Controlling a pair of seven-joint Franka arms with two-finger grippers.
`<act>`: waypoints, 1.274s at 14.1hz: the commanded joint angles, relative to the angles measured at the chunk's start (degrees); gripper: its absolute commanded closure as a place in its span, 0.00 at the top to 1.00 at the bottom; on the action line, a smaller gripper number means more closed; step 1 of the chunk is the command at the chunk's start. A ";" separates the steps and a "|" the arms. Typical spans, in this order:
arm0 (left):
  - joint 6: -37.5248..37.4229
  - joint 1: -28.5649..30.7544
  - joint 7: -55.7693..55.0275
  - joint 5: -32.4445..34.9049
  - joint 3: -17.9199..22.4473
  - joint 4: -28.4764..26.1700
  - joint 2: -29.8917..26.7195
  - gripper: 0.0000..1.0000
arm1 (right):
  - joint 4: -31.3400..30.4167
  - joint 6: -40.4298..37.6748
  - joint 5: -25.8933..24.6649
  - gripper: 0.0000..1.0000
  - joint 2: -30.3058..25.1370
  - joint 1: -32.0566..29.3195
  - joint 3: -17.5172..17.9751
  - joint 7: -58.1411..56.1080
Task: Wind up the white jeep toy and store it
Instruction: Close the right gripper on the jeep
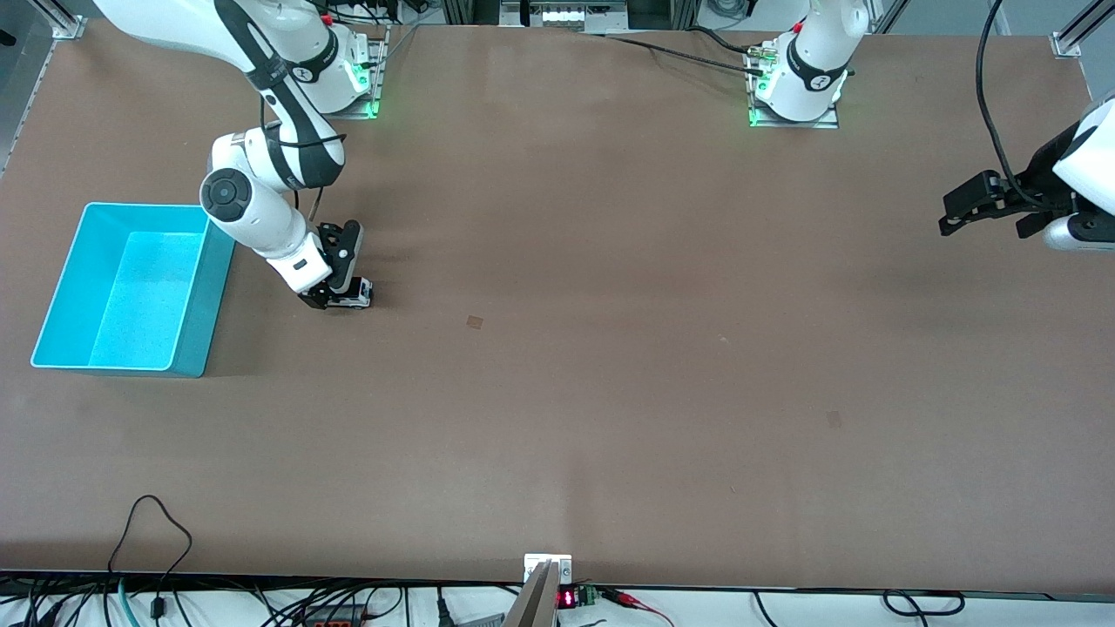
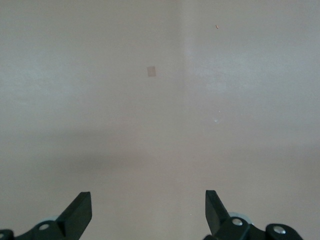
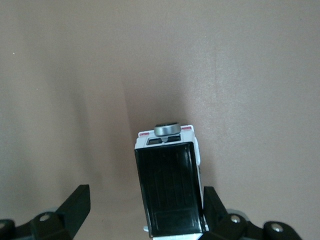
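The white jeep toy (image 1: pixel 357 294) stands on the table beside the cyan bin (image 1: pixel 206 296), on the bin's side toward the left arm. In the right wrist view the jeep (image 3: pixel 167 180) shows its black roof panel and a round silver part at one end. My right gripper (image 1: pixel 340 294) is down at the table with its jaws open around the jeep (image 3: pixel 145 196). One finger (image 3: pixel 212 205) is against the jeep's side and the other finger (image 3: pixel 77 202) stands well apart from it. My left gripper (image 1: pixel 948 219) is open and empty (image 2: pixel 148 200), held up over the left arm's end of the table, where the arm waits.
The cyan bin has nothing in it. Small darker patches mark the brown tabletop (image 1: pixel 475 322) (image 1: pixel 834 419). Cables and a small display (image 1: pixel 566 598) lie along the table edge nearest the front camera.
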 commanded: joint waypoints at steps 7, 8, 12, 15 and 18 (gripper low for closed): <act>-0.06 0.19 0.06 -0.97 -0.04 -0.43 -1.08 1.00 | -0.66 6.26 -1.79 1.00 2.47 -0.15 0.32 -0.67; -0.06 0.19 0.06 -0.97 -0.04 -0.43 -1.08 1.00 | -0.66 6.26 -1.87 1.00 2.56 -0.15 0.32 -0.67; -0.06 0.27 -0.03 -0.97 -0.04 -0.43 -1.08 1.00 | -0.49 7.58 -4.95 0.60 3.35 -0.33 0.32 -0.67; -0.06 0.27 -0.03 -0.97 -0.04 -0.43 -1.08 1.00 | -0.31 7.67 -4.95 0.24 3.61 -0.33 0.32 -0.67; -0.06 0.36 -0.03 -0.97 -0.04 -0.43 -1.08 1.00 | -0.31 7.67 -4.95 0.00 3.61 -0.33 0.32 -0.49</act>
